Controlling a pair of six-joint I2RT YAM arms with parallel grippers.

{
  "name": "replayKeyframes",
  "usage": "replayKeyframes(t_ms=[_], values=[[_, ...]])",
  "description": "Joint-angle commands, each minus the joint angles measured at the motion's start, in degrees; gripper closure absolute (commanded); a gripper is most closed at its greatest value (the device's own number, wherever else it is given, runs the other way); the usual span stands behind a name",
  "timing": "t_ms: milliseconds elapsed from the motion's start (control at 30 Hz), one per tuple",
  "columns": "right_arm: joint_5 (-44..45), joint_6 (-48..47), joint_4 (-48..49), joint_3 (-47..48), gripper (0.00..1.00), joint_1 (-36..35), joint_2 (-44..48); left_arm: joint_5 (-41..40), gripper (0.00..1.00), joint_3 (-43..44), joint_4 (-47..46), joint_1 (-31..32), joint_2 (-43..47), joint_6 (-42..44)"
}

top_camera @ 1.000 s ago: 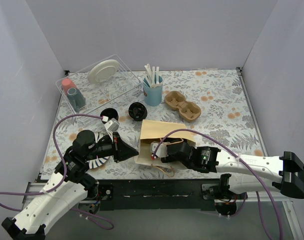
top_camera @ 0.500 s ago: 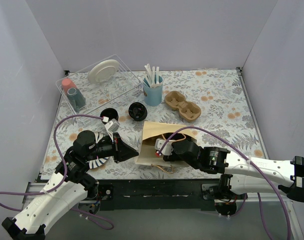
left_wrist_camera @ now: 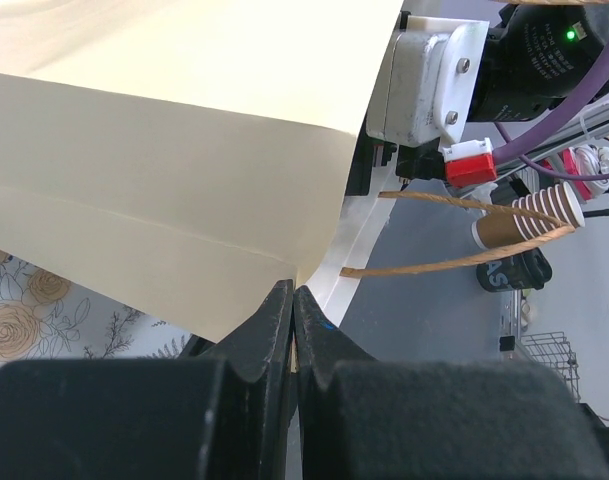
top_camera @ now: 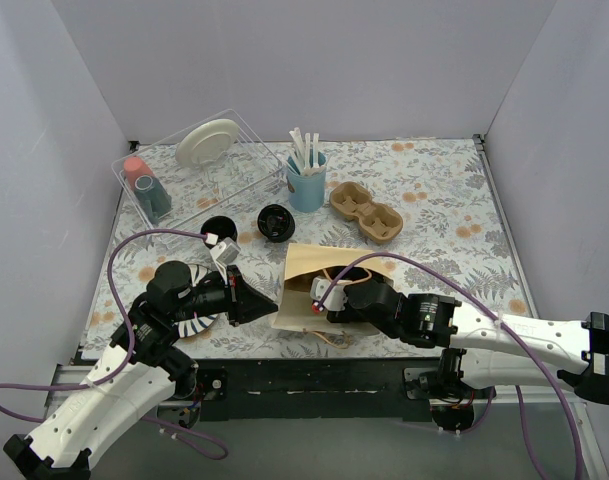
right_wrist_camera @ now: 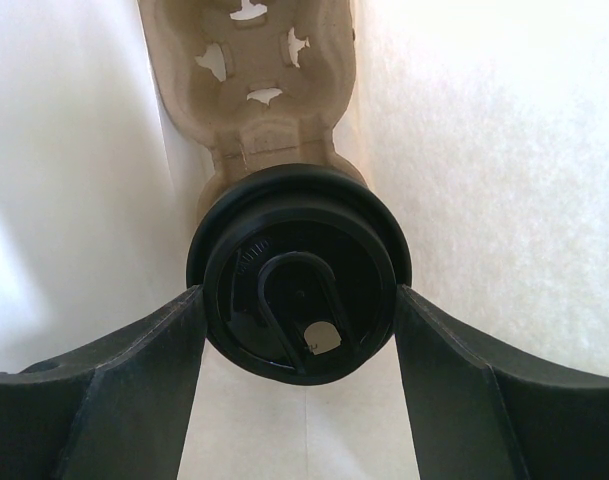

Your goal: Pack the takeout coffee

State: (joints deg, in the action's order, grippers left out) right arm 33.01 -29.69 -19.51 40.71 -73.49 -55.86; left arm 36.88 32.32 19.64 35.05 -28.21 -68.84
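Note:
The brown paper bag stands upright near the table's front, mouth up. My left gripper is shut on the bag's left mouth edge, seen close in the left wrist view, with the bag wall above it. My right gripper reaches into the bag. In the right wrist view the gripper has both fingers against the sides of the takeout coffee, a black cup with a black sip lid. The cup sits at the near end of a cardboard carrier inside the bag.
Behind the bag are a second cardboard carrier, a light blue cup with white sticks, a lidless black cup and another black round item. A clear dish rack with a plate stands at the back left.
My right arm has moved only slightly. The bag's mouth has shifted slightly. My left gripper has kept its hold on the bag's edge.

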Motion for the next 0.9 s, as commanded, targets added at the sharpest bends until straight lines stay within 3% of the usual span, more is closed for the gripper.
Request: replayKeyframes(t_ms=[0, 333, 867], values=[[-0.7, -1.1, 2.3, 3.4, 0.65, 0.3, -0.4, 0.6, 1.00, -0.4, -0.2, 0.1, 0.5, 0.1], [-8.1, -4.0, 9.7, 9.9, 0.67, -0.9, -6.8, -0.2, 1.00, -0.8, -0.4, 0.1, -0.2, -0.1], [-13.5, -6.8, 23.7, 3.8, 0.67, -1.1, -10.2, -5.1, 1.00, 0.0, 1.8, 0.1, 0.2, -1.3]])
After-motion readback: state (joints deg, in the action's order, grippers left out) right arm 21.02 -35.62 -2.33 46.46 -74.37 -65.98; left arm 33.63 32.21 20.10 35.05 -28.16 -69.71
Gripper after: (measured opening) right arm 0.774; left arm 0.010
